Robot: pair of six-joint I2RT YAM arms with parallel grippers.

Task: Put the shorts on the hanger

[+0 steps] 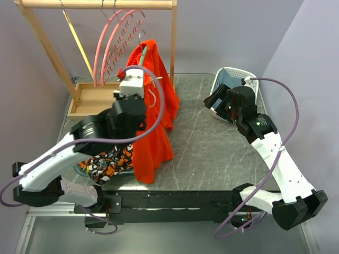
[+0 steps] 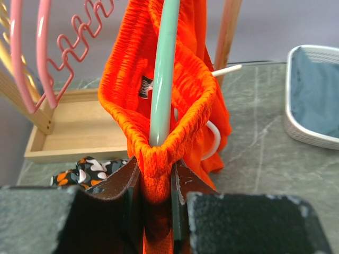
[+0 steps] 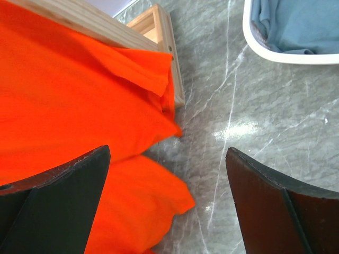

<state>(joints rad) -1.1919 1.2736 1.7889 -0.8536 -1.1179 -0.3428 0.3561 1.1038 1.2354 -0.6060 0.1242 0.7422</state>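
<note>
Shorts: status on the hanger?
Left gripper shut on shorts waistband; hanger arm runs through waistband. Right gripper open, empty. Pink hangers close beside.

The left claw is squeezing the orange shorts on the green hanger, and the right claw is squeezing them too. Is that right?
Not quite. The left gripper is shut on the shorts at the hanger, but the right gripper is open and squeezes nothing. The right wrist view shows its fingers wide apart.
</note>
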